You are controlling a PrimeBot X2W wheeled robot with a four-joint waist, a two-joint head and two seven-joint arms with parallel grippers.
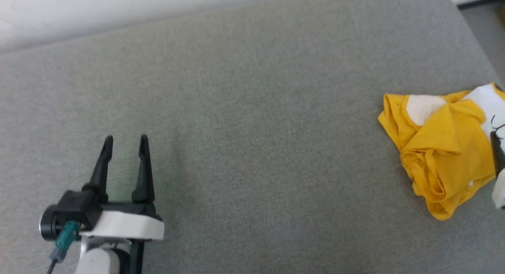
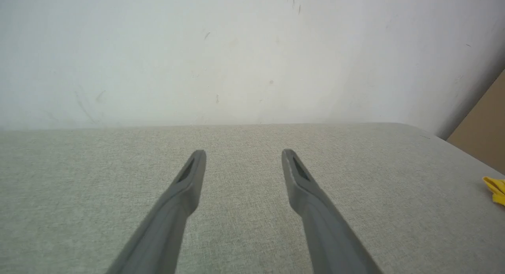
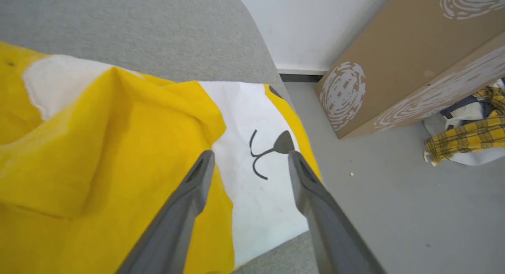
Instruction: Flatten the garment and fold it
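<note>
The left gripper [image 1: 126, 137] sits at the lower left of the head view. Its two dark fingers are apart and point up the picture, over a grey table [image 1: 252, 108] with a cloth top. In the left wrist view the same two fingers reach out low over the grey cloth, and a white wall [image 2: 236, 49] stands behind the table's far edge. The middle of the table is plain grey cloth.

Far over on the right, close to the table's right edge and well apart from the left gripper, lies the shirt [image 1: 442, 148] — a bright yellow heap, bunched and creased, not flat. It has white patches on it, and its folds roll under at the near end.

The right gripper [image 3: 251, 153] is at the shirt's right side. Its fingers are apart too, one on each side of a white patch with a black nose shape and thin curved black lines; I cannot tell if the tips touch the cloth.

Further right, past the table's round corner, is a grey floor [image 3: 394, 219]. A brown cardboard box [image 3: 394, 49] with white swirl prints stands on it by the wall — and beside the box lies a small pile of clothes [image 3: 465, 136], one of them yellow with dark checks.
</note>
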